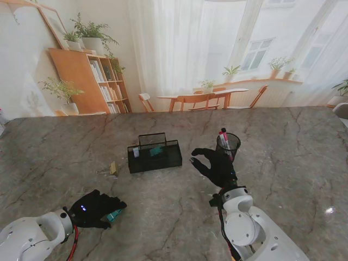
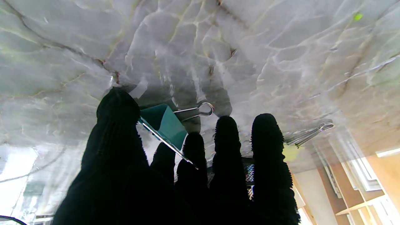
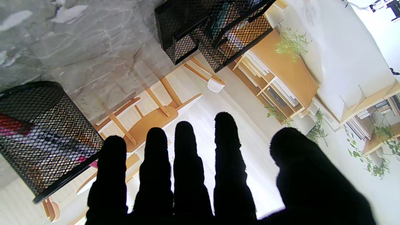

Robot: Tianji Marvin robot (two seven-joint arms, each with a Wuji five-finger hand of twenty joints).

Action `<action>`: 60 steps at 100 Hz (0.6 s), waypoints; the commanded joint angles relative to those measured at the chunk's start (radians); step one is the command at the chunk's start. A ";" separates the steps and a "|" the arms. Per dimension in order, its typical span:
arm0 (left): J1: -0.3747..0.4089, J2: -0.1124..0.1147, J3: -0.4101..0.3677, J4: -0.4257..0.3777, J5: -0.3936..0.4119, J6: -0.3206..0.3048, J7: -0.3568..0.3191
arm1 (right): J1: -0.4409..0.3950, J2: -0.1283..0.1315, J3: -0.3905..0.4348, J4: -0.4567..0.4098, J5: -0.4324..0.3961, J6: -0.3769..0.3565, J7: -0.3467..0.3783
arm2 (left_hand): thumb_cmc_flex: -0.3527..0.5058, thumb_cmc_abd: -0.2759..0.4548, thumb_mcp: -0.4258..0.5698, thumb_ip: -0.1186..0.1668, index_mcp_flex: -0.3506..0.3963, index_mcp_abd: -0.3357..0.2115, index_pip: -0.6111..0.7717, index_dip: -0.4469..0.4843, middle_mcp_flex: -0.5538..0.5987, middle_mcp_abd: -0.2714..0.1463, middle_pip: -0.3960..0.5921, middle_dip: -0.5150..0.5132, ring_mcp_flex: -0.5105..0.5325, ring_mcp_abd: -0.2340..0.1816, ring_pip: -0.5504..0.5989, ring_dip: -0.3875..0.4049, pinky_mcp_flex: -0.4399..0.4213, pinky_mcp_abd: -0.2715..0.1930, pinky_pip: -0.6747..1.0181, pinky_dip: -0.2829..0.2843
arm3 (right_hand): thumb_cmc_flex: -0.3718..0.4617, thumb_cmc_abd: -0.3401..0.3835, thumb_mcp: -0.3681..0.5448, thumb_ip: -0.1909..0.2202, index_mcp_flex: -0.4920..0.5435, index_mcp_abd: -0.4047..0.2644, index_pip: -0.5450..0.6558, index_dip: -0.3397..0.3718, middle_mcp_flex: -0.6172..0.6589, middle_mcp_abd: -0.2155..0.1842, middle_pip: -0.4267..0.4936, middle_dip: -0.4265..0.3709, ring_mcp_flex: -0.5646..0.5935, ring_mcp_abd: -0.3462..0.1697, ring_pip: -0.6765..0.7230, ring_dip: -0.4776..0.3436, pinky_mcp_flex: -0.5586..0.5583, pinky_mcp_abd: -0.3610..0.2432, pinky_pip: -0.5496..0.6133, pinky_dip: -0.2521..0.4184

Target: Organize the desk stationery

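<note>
**Clip between the left hand's open fingers, right hand spread by the cup**

Where the marble table (image 1: 283, 163) comes nearest to the robot, the left hand (image 1: 95, 208) lies low over the stone at the left, its black-gloved fingers (image 2: 193, 156) still part open around a teal binder clip (image 2: 164, 125) on the table. The thumb is at one side of the clip and the fingers at the other, not yet pressing it; one wire handle sticks out past the fingertips, close to the table.

Farther out and to the right, the right hand (image 1: 215, 163) is raised off the table with its fingers (image 3: 184, 150) fanned apart, holding nothing. It hovers between the two mesh containers.

Just beyond that hand stands a black mesh pen cup (image 1: 228, 144) with red and dark pens upright inside. Left of it, near the table's middle, sits a black mesh desk tray (image 1: 155, 156) with a raised back section; something teal lies in one compartment. A small yellowish thing (image 1: 113, 168), too small to make out, lies on the stone just left of the tray.
</note>
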State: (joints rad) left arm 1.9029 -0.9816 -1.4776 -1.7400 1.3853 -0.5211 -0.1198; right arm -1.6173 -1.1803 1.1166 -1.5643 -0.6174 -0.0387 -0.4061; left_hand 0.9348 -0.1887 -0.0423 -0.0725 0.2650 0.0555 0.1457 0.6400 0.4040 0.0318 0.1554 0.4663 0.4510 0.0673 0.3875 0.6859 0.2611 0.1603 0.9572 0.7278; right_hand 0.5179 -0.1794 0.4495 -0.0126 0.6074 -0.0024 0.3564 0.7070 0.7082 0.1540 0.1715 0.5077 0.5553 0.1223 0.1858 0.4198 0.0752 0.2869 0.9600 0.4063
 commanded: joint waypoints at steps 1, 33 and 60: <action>-0.002 0.001 0.013 0.017 -0.002 -0.007 -0.002 | -0.005 0.001 0.002 -0.003 -0.001 0.001 0.010 | 0.063 -0.009 0.016 0.027 0.026 -0.018 0.040 0.051 0.040 -0.026 0.044 0.041 0.058 -0.049 0.039 0.025 0.031 -0.038 0.044 0.042 | -0.005 0.027 -0.035 -0.003 0.015 0.004 0.004 0.021 0.004 -0.001 0.014 0.016 0.002 0.003 -0.004 0.012 -0.004 0.005 0.013 0.018; -0.027 0.001 0.037 0.050 -0.046 -0.012 -0.009 | -0.008 0.001 0.005 -0.007 -0.004 0.005 0.010 | 0.199 -0.042 0.022 0.028 0.126 -0.055 0.412 0.199 0.214 -0.029 0.279 0.146 0.250 -0.112 0.165 0.100 0.234 -0.227 0.086 0.023 | -0.005 0.028 -0.036 -0.003 0.013 0.004 0.004 0.021 0.005 0.000 0.015 0.017 0.002 0.002 -0.002 0.013 -0.004 0.004 0.013 0.018; 0.000 0.004 0.006 0.019 -0.047 -0.041 -0.106 | -0.009 0.002 0.005 -0.009 -0.003 0.007 0.014 | 0.123 -0.047 0.021 0.031 0.073 -0.053 0.087 -0.071 0.093 -0.020 0.055 -0.022 0.144 -0.051 -0.045 -0.025 0.085 -0.035 -0.035 0.030 | -0.004 0.027 -0.036 -0.003 0.012 0.003 0.003 0.021 0.004 -0.001 0.015 0.017 0.003 0.002 -0.001 0.013 -0.004 0.005 0.014 0.018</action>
State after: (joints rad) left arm 1.8716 -0.9813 -1.4782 -1.7510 1.3295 -0.5602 -0.2063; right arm -1.6232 -1.1798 1.1209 -1.5709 -0.6215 -0.0325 -0.4061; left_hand 1.0466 -0.2197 -0.0411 -0.0733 0.3485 0.0440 0.2889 0.5997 0.4791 0.0508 0.1964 0.4497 0.6105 -0.0130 0.4341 0.7360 0.3861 0.0687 0.9396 0.7393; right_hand 0.5179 -0.1793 0.4495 -0.0126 0.6074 -0.0024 0.3564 0.7070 0.7082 0.1540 0.1715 0.5077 0.5553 0.1223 0.1857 0.4198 0.0753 0.2869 0.9600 0.4063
